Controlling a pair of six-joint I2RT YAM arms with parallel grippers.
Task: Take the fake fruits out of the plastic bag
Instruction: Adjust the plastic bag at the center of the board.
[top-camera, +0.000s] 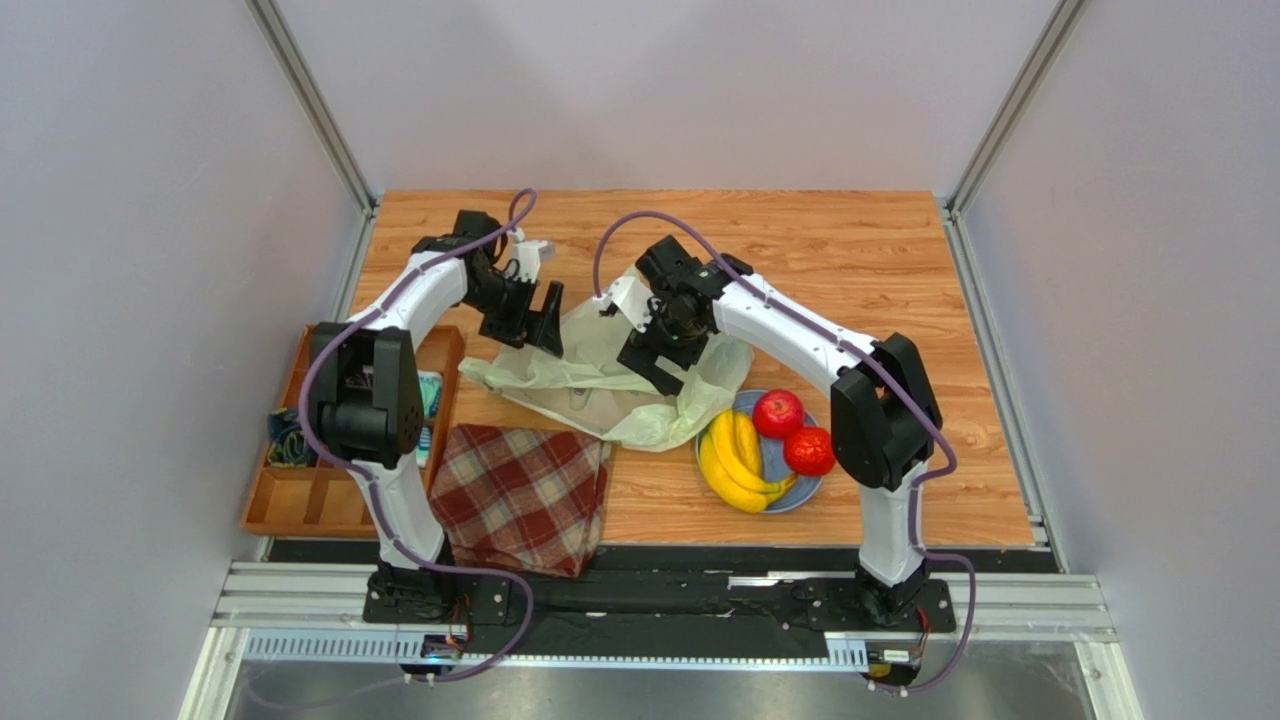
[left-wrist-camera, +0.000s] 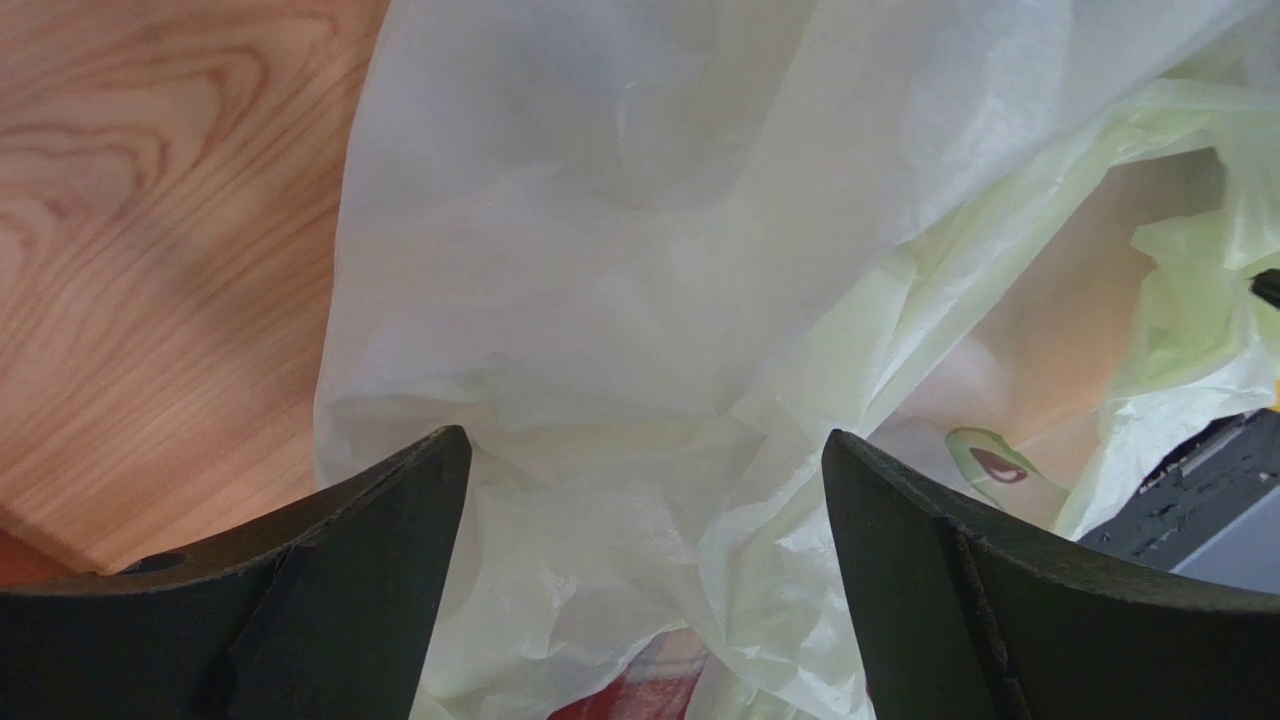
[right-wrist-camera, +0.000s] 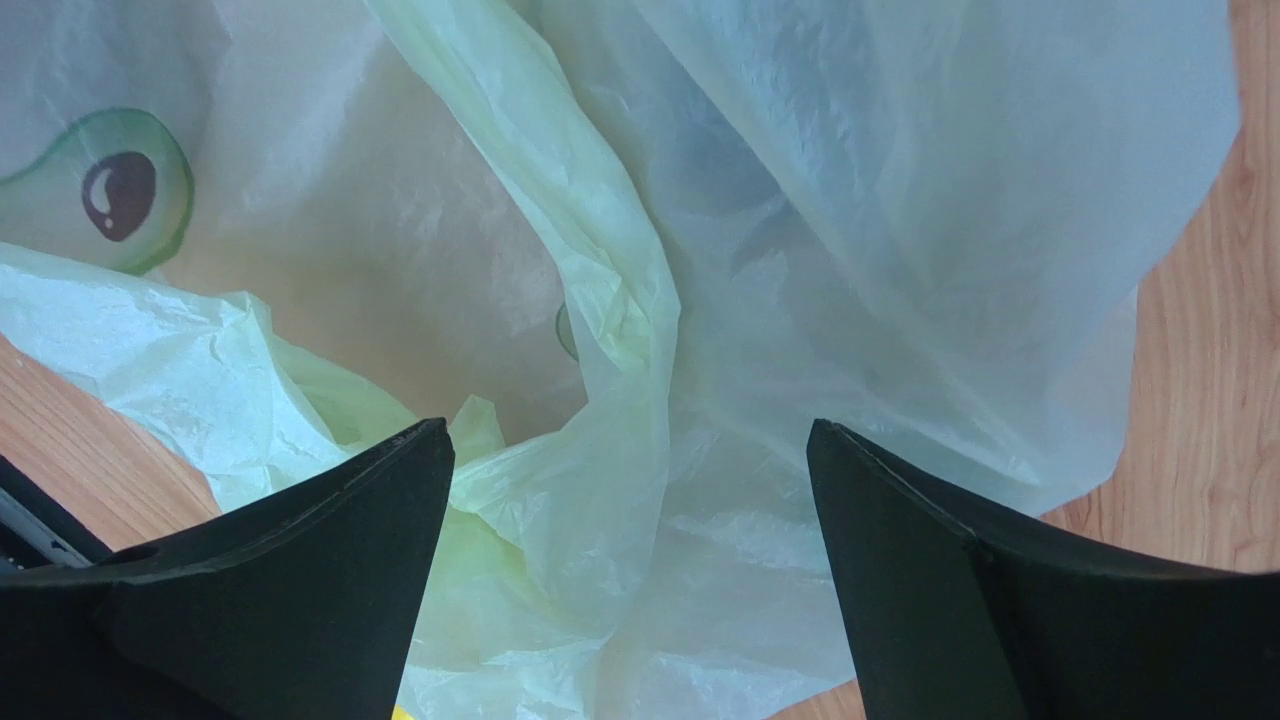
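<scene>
The pale yellow-green plastic bag (top-camera: 594, 378) lies crumpled mid-table between both grippers. My left gripper (top-camera: 544, 324) is open over the bag's left end; its wrist view shows the jaws wide apart (left-wrist-camera: 643, 438) with bag film (left-wrist-camera: 601, 300) below them. My right gripper (top-camera: 663, 365) is open over the bag's right part, jaws apart (right-wrist-camera: 627, 428) above the film (right-wrist-camera: 842, 225). A yellow banana bunch (top-camera: 733, 462) and two red fruits (top-camera: 777, 413) (top-camera: 809, 450) lie on the blue plate (top-camera: 798, 489). The green and purple fruits are not visible. An avocado print (right-wrist-camera: 105, 188) shows on the bag.
A red plaid cloth (top-camera: 519, 495) lies at the near edge, just in front of the bag; a bit of it shows in the left wrist view (left-wrist-camera: 661, 683). A wooden compartment tray (top-camera: 323, 450) sits at the left edge. Bare wood table (top-camera: 872, 270) lies behind and right.
</scene>
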